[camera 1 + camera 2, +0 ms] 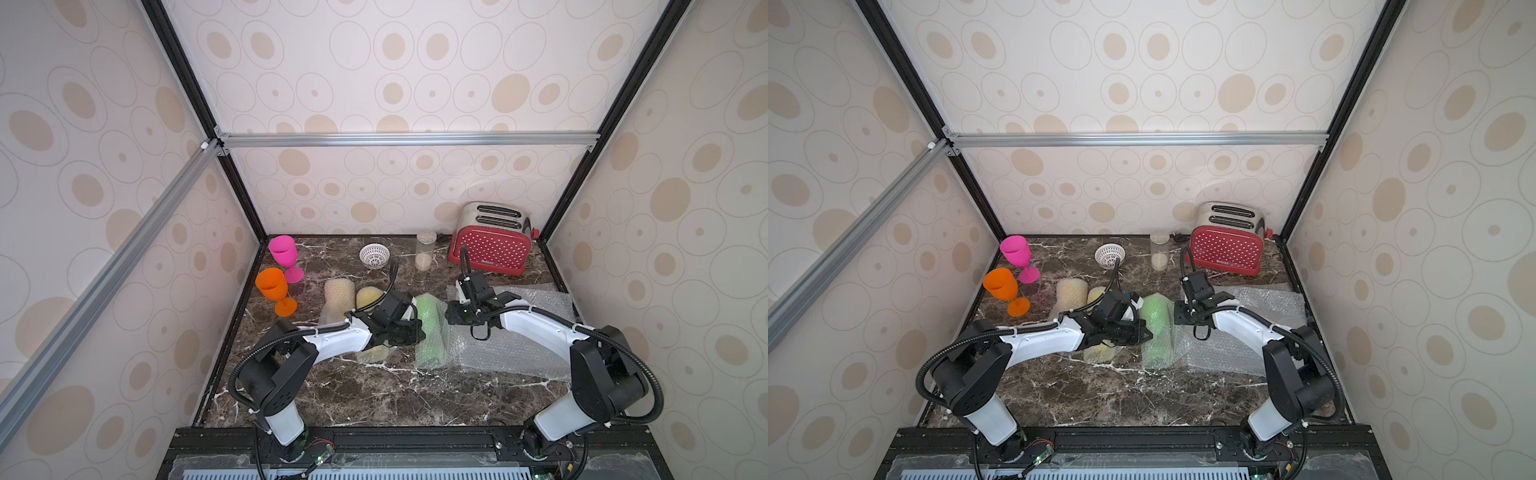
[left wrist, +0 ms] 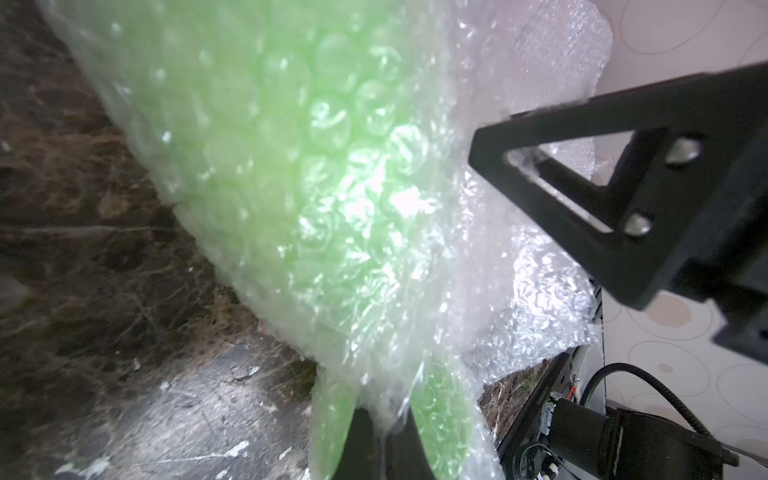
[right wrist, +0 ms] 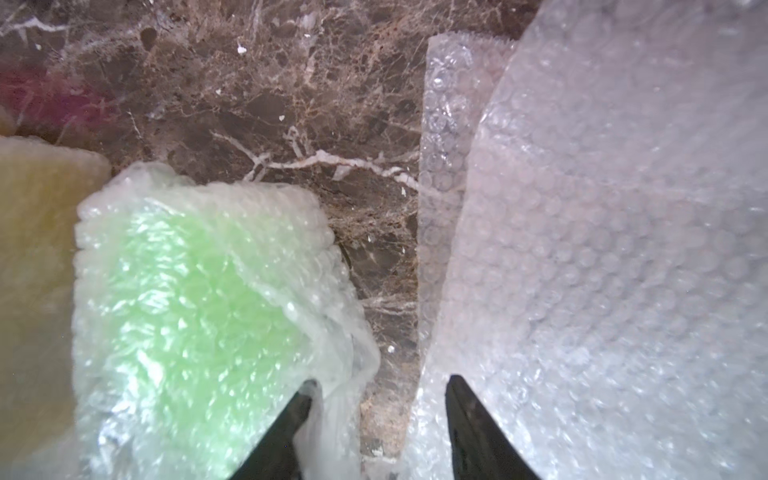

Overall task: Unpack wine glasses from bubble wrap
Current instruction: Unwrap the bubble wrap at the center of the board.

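A pink wine glass [image 1: 283,251] and an orange one [image 1: 272,286] stand upright and bare at the back left. Two yellowish bubble wrap rolls [image 1: 340,297] [image 1: 368,296] lie in the middle, partly under my left arm. A green-tinted bubble wrap roll [image 1: 432,328] [image 2: 316,166] lies between the arms. My left gripper [image 1: 417,332] [image 2: 384,419] is shut on a fold of that roll's wrap. At the roll's far right side, my right gripper [image 1: 451,316] [image 3: 380,386] stands open. Bare marble and a loose flap of wrap lie between its fingers. Flat clear bubble wrap sheets [image 1: 519,353] [image 3: 602,249] lie under the right arm.
A red dotted toaster [image 1: 492,241] stands at the back right. A clear jar [image 1: 425,250] and a white lattice bowl [image 1: 374,254] stand along the back. Patterned walls close in three sides of the marble counter [image 1: 374,395].
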